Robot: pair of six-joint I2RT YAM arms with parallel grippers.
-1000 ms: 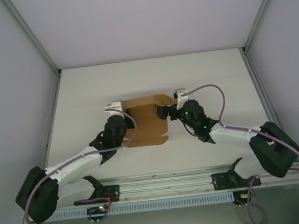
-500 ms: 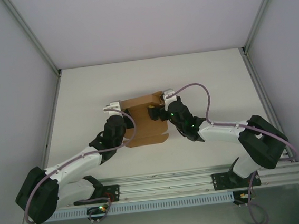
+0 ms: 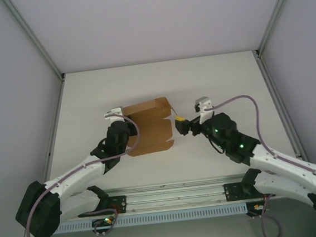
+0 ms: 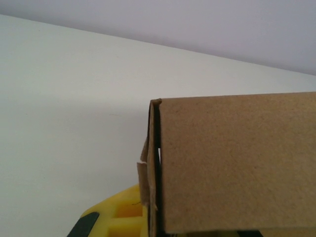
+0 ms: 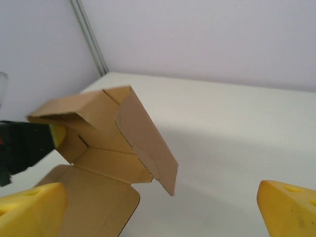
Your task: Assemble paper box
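The left claw (image 3: pixel 123 115) clamps the left wall of the paper box (image 3: pixel 150 129); the right claw (image 3: pixel 178 122) gapes apart just right of it.

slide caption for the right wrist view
Left gripper clamps the half-folded paper box as the right gripper faces it, jaws wide open.

Pretty plain setup: an off-white matte table (image 3: pixel 221 79), boxed in by pale grey-lavender walls (image 3: pixel 154 18) behind it and on both sides. Aluminium frame posts (image 3: pixel 32 36) run up from the table's far corners. Along the table's near edge there's a silver extrusion rail (image 3: pixel 176 194), with a slotted white strip (image 3: pixel 173 214) just below that.
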